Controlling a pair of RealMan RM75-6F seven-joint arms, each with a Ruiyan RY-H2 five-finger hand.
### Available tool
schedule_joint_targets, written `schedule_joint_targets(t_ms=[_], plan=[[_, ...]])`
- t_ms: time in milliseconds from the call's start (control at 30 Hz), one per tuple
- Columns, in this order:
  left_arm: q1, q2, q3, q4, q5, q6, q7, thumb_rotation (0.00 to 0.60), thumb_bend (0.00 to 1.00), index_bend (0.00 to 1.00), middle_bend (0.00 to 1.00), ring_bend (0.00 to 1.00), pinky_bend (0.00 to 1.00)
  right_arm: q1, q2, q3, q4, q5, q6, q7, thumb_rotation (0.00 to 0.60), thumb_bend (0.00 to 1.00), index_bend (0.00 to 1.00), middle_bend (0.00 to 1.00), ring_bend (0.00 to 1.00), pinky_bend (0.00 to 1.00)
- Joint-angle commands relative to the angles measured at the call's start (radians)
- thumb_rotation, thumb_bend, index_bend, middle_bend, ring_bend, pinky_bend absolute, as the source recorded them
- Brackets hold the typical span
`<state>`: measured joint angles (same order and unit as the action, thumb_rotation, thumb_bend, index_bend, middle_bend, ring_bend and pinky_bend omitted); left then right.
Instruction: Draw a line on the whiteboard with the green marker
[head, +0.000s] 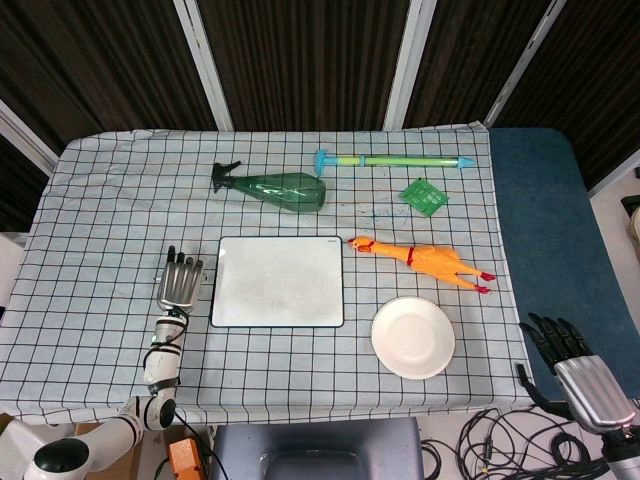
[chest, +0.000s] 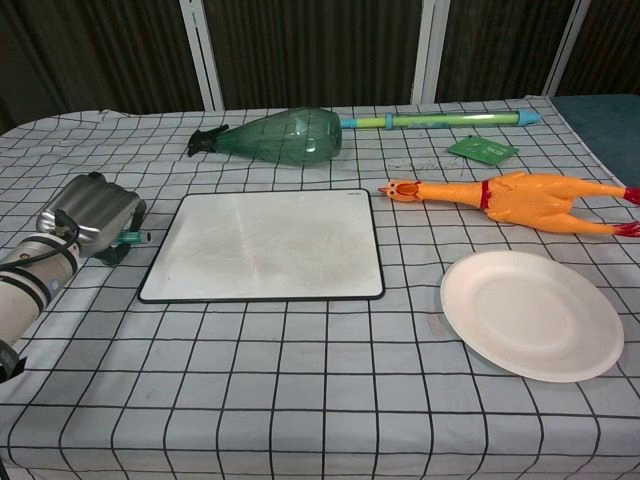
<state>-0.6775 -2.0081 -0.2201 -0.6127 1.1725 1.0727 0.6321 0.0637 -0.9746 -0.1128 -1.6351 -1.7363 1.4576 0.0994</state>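
Note:
The whiteboard (head: 279, 281) (chest: 268, 245) lies flat in the middle of the table with a blank surface. Just left of its edge, my left hand (head: 179, 285) (chest: 88, 213) rests low over the green marker (chest: 134, 237). Only the marker's teal end shows in the chest view, sticking out toward the board. The head view hides the marker under the hand, whose fingers stretch forward and apart. My right hand (head: 578, 370) hangs off the table's near right corner with its fingers spread and nothing in it.
A green spray bottle (head: 275, 186) and a long teal-green water squirter (head: 395, 160) lie behind the board. A rubber chicken (head: 425, 260), a white plate (head: 413, 337) and a small green packet (head: 423, 195) sit to the right.

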Motion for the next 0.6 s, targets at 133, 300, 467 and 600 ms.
schedule_joint_targets(t_ms=[133,300,467,600], plan=[[0.001,-0.003,-0.001,0.004,0.009,0.009,-0.009,0.6,0.38,0.57,0.54,0.34,0.21,0.0,0.0,0.0,-0.001,0.001,-0.001,-0.002,0.6,0.27,0.0,0.0,0.0,0.01],[0.002,-0.014,0.005,0.033,0.034,0.041,-0.031,0.6,0.4,0.7,0.67,0.41,0.23,0.0,0.001,0.001,0.0,0.002,-0.001,0.0,0.6,0.27,0.0,0.0,0.0,0.01],[0.004,-0.018,0.035,0.069,0.089,0.079,-0.097,0.6,0.42,0.76,0.73,0.45,0.24,0.001,0.001,0.001,-0.001,0.002,-0.004,-0.003,0.6,0.27,0.0,0.0,0.0,0.01],[0.007,-0.003,0.068,0.066,0.148,0.114,-0.2,0.6,0.43,0.77,0.74,0.45,0.23,0.001,0.0,0.001,-0.002,0.004,-0.006,-0.008,0.6,0.27,0.0,0.0,0.0,0.01]])
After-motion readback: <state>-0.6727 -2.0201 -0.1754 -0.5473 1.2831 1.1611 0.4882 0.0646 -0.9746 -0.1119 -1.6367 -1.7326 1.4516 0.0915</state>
